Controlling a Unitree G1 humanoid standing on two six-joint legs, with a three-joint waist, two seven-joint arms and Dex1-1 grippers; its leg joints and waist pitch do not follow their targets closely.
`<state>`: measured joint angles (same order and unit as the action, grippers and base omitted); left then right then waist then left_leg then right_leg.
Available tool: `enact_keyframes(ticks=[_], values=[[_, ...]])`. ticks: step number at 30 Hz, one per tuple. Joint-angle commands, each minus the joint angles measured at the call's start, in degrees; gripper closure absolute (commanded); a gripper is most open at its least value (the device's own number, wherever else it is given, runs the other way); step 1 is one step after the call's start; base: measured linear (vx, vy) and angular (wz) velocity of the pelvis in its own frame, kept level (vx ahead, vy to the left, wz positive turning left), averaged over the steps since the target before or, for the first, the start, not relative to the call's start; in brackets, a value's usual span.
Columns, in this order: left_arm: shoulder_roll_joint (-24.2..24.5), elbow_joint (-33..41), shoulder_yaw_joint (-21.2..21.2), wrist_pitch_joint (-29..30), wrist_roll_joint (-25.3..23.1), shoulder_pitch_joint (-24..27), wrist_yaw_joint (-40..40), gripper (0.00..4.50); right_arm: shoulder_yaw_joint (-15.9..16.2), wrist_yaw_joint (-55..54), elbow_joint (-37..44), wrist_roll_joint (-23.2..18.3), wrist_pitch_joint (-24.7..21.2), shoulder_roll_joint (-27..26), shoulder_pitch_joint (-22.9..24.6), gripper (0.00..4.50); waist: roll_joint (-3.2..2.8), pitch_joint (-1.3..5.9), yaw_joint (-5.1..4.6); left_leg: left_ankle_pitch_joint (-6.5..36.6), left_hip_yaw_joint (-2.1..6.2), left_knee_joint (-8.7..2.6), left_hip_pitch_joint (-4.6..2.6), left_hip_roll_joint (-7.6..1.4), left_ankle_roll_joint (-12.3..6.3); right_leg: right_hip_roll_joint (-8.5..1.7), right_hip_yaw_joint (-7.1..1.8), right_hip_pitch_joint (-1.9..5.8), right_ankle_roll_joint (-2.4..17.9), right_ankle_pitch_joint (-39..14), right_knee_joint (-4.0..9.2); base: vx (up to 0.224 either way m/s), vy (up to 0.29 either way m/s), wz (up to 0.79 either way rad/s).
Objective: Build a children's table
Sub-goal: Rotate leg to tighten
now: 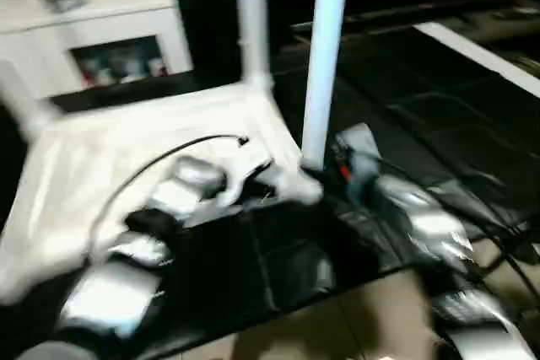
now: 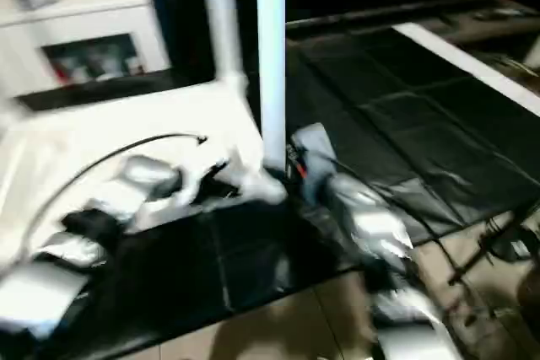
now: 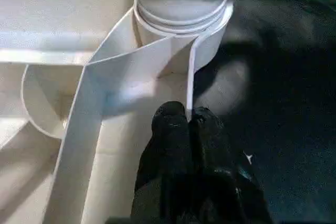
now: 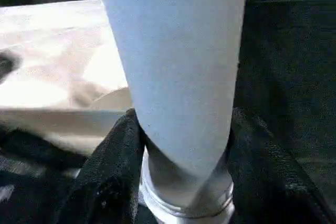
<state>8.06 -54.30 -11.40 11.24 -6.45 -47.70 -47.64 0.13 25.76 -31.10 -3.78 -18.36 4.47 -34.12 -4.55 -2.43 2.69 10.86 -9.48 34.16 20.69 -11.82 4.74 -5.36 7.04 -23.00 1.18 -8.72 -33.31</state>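
Observation:
The white table top point(image 1: 93, 166) lies upside down on a black-covered work table, ribbed underside up. Three white legs stand upright in its corner sockets: a far one point(image 1: 251, 23), a nearer one point(image 1: 325, 56) and one at the left edge. My right gripper point(image 4: 184, 182) is shut on the nearer leg point(image 4: 173, 66) just above its threaded base, one black finger point(image 4: 113, 161) on each side. My left gripper point(image 3: 188, 127) is shut on the thin rim wall point(image 3: 190, 77) of the table top, right beside that same corner socket point(image 3: 181, 14).
A white cabinet point(image 1: 101, 31) with a glass-fronted shelf stands at the back left, small items on top. A black cable point(image 1: 152, 162) arcs over the table top from my left forearm. A pale strip point(image 1: 481, 52) crosses the black cover point(image 1: 422, 115) at the right.

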Motion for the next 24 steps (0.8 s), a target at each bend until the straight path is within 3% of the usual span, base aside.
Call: enact_keyframes(ticks=[1, 2, 3, 4, 6, 12, 13, 16, 18, 24], values=[[-3.54, 1.68, 1.08, -0.94, 1.68, -3.03, 4.01, 4.5, 6.98, 3.64, -1.46, -0.23, 0.14, -5.98, -0.15, 2.52, 0.33, 4.01, 0.28, 11.35, 0.36, -3.77, 0.25, -0.1, -3.2, -2.91, -1.98, 3.51, 7.15, -21.28, 4.96, 0.0, 0.0, 0.0], [-3.52, 1.71, 1.05, -0.94, 1.66, -3.02, 3.92, 4.5, 6.99, 3.67, -1.43, -0.24, 0.19, -5.99, -0.13, 2.52, 0.32, 4.08, 0.35, 10.8, 0.32, -3.69, 0.18, -0.18, -3.56, -2.95, -2.13, 3.44, 7.66, -19.87, 4.79, 0.0, 0.0, 0.0], [-2.73, 2.13, 0.5, -1.72, 1.34, -2.75, 1.94, 4.5, 7.33, 4.72, -0.6, -0.24, 1.52, -5.87, 0.45, 2.2, 0.03, 4.27, 0.4, 9.31, 0.32, -3.59, 0.19, -0.38, -4.27, -2.95, -2.34, 3.49, 8.97, -16.29, 4.32, 0.0, 0.0, 0.0], [-2.61, 1.98, 0.52, -1.89, 1.3, -2.81, 1.85, 4.5, 7.27, 4.84, -0.61, -0.27, 1.72, -5.86, 0.51, 2.0, 0.13, 4.48, 0.38, 7.36, 0.34, -3.47, 0.47, -0.41, -5.07, -2.97, -2.38, 3.83, 10.13, -12.38, 3.79, 0.0, 0.0, 0.0], [-2.08, 1.59, 0.44, -2.65, 1.25, -2.91, 1.11, 4.5, 7.1, 5.8, -0.17, -0.47, 1.95, -5.43, 1.01, 1.78, -0.07, 4.56, 0.43, 5.65, 0.29, -3.34, 0.55, -0.49, -6.45, -3.03, -2.4, 3.91, 11.65, -8.82, 3.37, 0.0, 0.0, 0.0], [0.23, 1.86, -0.19, -5.6, 1.23, -1.83, -3.66, 4.5, 6.62, 10.72, 1.13, -1.23, 4.98, -2.2, 2.7, 1.31, -0.07, 4.42, 0.44, 7.75, 0.18, -3.5, 0.35, -0.7, -6.48, -3.12, -2.47, 3.91, 11.78, -10.52, 3.58, 0.0, 0.0, 0.0], [1.93, 1.82, -0.35, -6.45, 1.09, -1.02, -5.93, 4.5, 6.22, 14.56, 2.55, -2.48, 5.46, 0.12, 3.58, 1.2, 0.59, 4.41, 0.56, 7.78, 0.15, -3.54, 0.37, -0.69, -6.58, -3.19, -2.49, 4.03, 11.91, -10.97, 3.48, 0.0, 0.0, 0.0], [2.68, 1.75, -0.45, -7.14, 1.08, -0.65, -7.11, 4.5, 6.09, 16.43, 3.26, -2.96, 5.84, 1.18, 3.99, 0.92, 0.33, 4.35, 0.81, 7.51, 0.05, -3.51, 0.34, -0.92, -7.17, -3.17, -2.56, 3.84, 11.84, -11.14, 3.53, 0.0, 0.0, 0.0], [4.67, 1.92, -1.1, -10.36, 1.15, 0.4, -11.29, 4.5, 5.78, 20.84, 5.07, -4.21, 5.8, 3.93, 4.79, 0.84, 0.66, 4.28, 1.2, 7.75, -0.01, -3.49, 0.37, -0.85, -7.38, -3.13, -2.52, 3.98, 11.54, -11.89, 3.61, 0.0, 0.0, 0.0], [10.67, 4.7, -3.62, -16.81, 2.08, 3.44, -25.66, 4.5, 4.95, 34.03, 7.39, -6.68, 7.81, 11.79, 6.97, 0.28, 0.5, 4.36, 2.27, 8.32, -0.08, -3.55, 0.17, -1.4, -7.17, -3.42, -2.82, 3.56, 11.74, -11.77, 3.25, 0.0, 0.0, 0.0]])
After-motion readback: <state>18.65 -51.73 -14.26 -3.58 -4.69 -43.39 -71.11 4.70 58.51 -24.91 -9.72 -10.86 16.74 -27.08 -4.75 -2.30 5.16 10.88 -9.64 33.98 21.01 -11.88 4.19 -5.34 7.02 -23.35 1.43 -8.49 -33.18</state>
